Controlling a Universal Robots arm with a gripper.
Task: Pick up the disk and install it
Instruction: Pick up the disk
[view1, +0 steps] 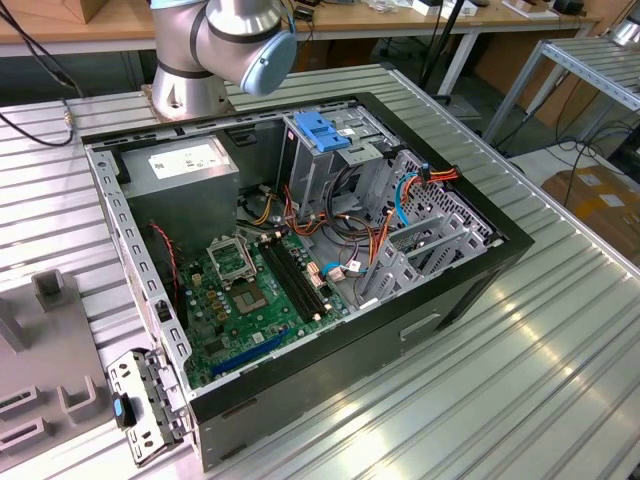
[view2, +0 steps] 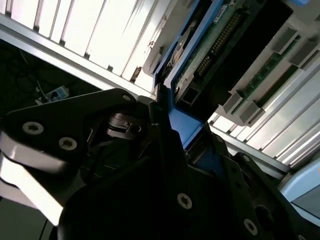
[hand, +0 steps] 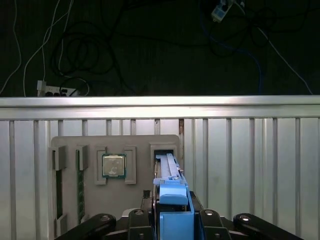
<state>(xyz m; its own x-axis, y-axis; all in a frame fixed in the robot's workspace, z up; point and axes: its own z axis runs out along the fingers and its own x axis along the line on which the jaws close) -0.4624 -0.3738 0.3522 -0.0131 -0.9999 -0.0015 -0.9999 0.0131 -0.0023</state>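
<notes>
The disk (hand: 168, 167) stands on edge in a slot of the grey holder plate (hand: 90, 200), its blue end tab toward me. My gripper (hand: 173, 212) is shut on that blue tab, a black finger pressed on each side. In the second wrist view the disk (view2: 200, 55) shows its circuit-board face and a blue side rail, and the gripper (view2: 176, 127) clamps the blue tab. Whether the disk has risen out of the slot I cannot tell. The open computer case (view1: 455, 270) lies on the table, with a drive cage (view1: 330, 150) that carries a blue plastic part.
The holder plate (view1: 40, 350) sits at the exterior view's left and carries a processor chip (hand: 113, 165) and memory sticks (hand: 80, 185). Inside the case are a motherboard (view1: 250, 290), a grey power supply (view1: 185, 165) and loose cables. The arm's base (view1: 190, 80) stands behind the case.
</notes>
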